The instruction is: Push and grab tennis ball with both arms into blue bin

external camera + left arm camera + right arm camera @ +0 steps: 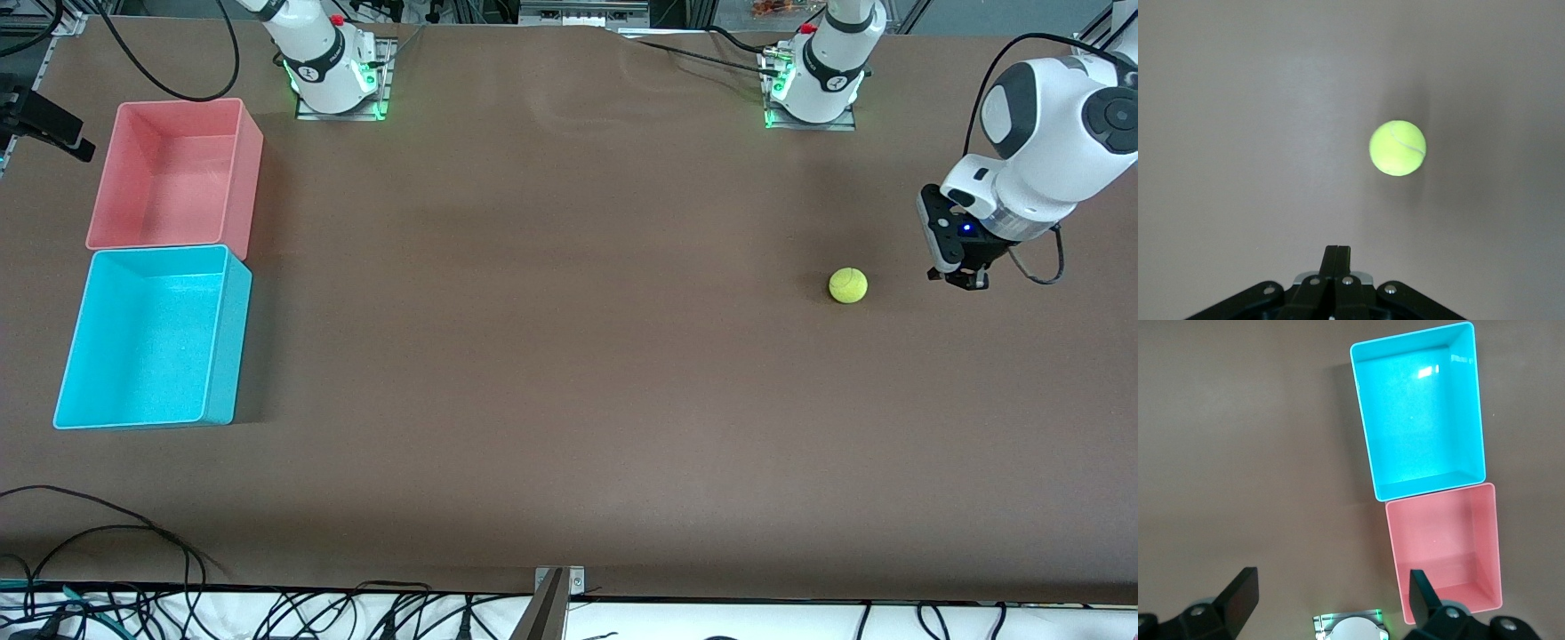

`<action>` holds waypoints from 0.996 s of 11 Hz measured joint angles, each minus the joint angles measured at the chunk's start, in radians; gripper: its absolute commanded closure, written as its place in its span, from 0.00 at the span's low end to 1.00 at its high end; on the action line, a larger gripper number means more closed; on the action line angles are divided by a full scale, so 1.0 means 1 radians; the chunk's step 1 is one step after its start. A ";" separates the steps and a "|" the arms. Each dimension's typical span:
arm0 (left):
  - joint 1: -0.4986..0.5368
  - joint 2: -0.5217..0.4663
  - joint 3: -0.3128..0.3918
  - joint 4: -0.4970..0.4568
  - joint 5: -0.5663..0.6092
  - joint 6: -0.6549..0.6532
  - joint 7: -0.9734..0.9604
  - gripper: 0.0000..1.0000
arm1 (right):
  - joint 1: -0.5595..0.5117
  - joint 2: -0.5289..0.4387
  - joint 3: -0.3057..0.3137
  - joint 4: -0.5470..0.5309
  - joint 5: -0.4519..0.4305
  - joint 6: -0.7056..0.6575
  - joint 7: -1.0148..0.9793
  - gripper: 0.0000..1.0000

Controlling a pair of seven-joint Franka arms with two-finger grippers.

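Note:
The yellow-green tennis ball (848, 285) rests on the brown table toward the left arm's end. In the left wrist view the tennis ball (1397, 147) lies ahead of the fingers, apart from them. My left gripper (958, 280) hangs well above the table, off to the side of the ball, a short gap away on the table-end side. The left gripper (1338, 252) is shut, its two fingers pressed together on nothing. The empty blue bin (222, 356) sits at the right arm's end. My right gripper (1331, 580) is open and empty, high above the table by its own base, looking down on the blue bin (1418, 413).
An empty pink bin (178, 173) touches the blue bin on the side farther from the front camera; the pink bin (1445, 540) also shows in the right wrist view. Cables (107, 533) trail along the table's front edge. Bare brown table lies between ball and bins.

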 measured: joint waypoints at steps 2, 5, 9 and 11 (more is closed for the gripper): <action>0.021 0.000 0.000 -0.059 0.000 0.073 0.098 1.00 | 0.000 0.007 0.002 0.000 0.000 0.000 0.000 0.00; 0.063 0.015 0.001 -0.124 -0.033 0.141 0.270 1.00 | 0.000 0.009 0.003 0.000 0.001 0.000 0.000 0.00; 0.115 0.101 0.003 -0.166 -0.151 0.210 0.436 1.00 | 0.000 0.009 0.003 0.000 0.001 0.000 0.000 0.00; 0.137 0.122 0.003 -0.165 -0.168 0.213 0.409 1.00 | 0.001 0.009 0.003 0.000 0.001 0.000 0.000 0.00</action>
